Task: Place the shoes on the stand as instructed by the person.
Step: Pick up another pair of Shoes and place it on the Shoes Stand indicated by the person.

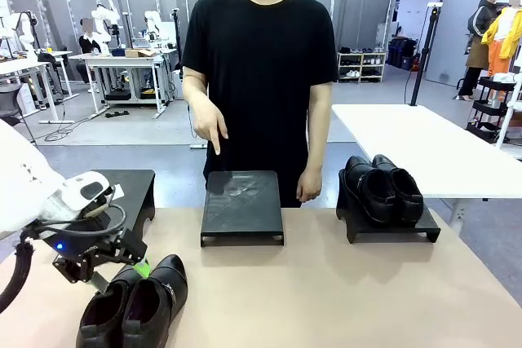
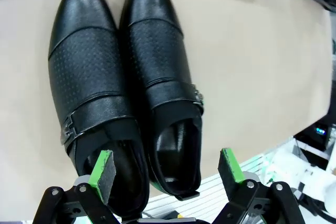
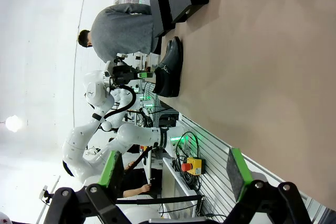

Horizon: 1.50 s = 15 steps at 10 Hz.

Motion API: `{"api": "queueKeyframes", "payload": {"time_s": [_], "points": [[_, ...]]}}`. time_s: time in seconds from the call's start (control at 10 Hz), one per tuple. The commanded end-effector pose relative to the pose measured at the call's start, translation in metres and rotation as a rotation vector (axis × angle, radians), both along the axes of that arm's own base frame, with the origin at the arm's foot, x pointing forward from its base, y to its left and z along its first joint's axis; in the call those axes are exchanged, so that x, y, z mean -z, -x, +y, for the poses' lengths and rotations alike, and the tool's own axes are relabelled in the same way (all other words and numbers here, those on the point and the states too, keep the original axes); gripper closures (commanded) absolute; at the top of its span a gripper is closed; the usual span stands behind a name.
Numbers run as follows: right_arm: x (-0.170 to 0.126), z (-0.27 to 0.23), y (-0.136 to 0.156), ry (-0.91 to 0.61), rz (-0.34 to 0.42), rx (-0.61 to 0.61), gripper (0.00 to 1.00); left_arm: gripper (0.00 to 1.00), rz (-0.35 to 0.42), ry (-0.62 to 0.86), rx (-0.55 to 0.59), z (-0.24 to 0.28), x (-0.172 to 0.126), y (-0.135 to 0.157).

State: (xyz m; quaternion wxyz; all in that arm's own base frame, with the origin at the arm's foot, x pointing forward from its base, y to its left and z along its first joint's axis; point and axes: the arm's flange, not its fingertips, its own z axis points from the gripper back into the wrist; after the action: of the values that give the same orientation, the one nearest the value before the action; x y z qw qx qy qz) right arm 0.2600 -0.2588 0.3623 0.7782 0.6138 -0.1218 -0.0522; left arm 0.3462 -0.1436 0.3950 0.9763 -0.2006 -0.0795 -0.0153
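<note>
Gaping empty above tan table [image 1: 326,299] in open lab [image 1: 114,132]: left gripper [image 2: 167,170], right gripper [image 3: 173,167].

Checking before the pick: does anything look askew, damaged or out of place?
Nothing stands out. The buckle shoes sit upright, side by side, on the table under the open left gripper. The other pair sits neatly on the right stand. No scuffs or tipping visible.
</note>
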Motion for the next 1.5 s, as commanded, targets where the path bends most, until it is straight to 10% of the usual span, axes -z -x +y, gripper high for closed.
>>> {"api": "queueKeyframes", "payload": {"time_s": [0.0, 0.7, 1.1, 1.4], "points": [[-0.004, 0.000, 0.002, 0.004, 0.008, -0.005, 0.00, 0.00, 0.022, -0.092, -0.078, 0.001, 0.015, 0.015], [-0.004, 0.000, 0.002, 0.004, 0.008, -0.005, 0.00, 0.00, 0.052, -0.168, -0.123, -0.008, 0.054, 0.020], [-0.004, 0.000, 0.002, 0.004, 0.008, -0.005, 0.00, 1.00, 0.085, -0.189, -0.106, -0.013, 0.065, 0.023], [-0.004, 0.000, 0.002, 0.004, 0.008, -0.005, 0.00, 0.96, 0.096, -0.204, -0.091, -0.016, 0.068, 0.026]]}}
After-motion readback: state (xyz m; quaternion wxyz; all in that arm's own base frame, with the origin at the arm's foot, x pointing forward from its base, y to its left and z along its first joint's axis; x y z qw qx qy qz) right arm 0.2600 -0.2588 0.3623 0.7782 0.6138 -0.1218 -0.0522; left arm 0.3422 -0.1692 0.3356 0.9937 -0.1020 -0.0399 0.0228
